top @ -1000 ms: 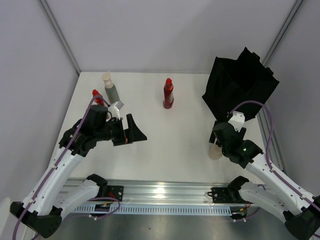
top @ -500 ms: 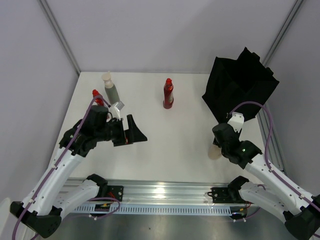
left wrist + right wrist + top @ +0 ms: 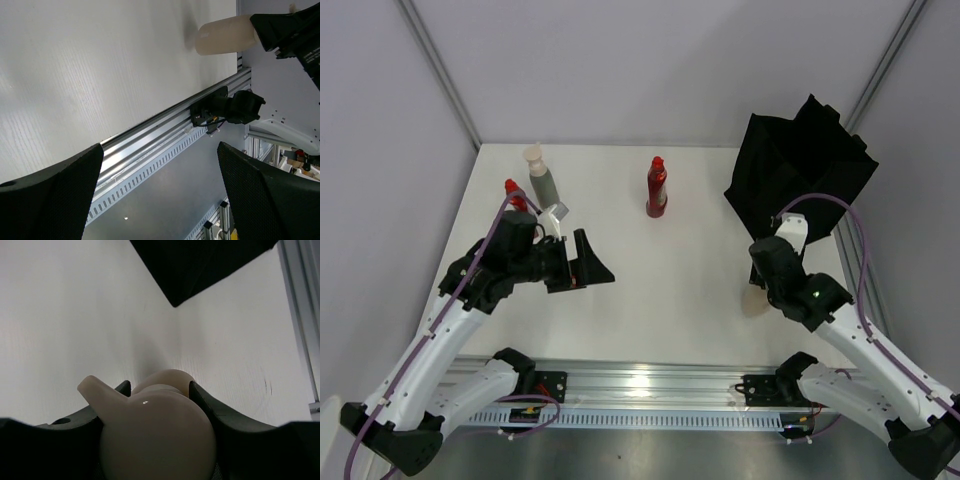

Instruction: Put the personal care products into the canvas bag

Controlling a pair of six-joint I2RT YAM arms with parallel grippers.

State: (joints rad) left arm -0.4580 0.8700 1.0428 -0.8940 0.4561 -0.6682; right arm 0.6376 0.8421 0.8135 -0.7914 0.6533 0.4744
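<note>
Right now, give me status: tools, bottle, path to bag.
Left tool open, empty. Right tool shut on beige bottle. Canvas bag beyond it, nothing between.

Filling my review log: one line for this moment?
right end effector shut on beige bottle | left end effector open | stage: grasp

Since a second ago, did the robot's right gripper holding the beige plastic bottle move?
Yes. The right gripper, shut on the beige plastic bottle, has shifted slightly away from the near metal rail, toward the soft black fabric bag.
</note>
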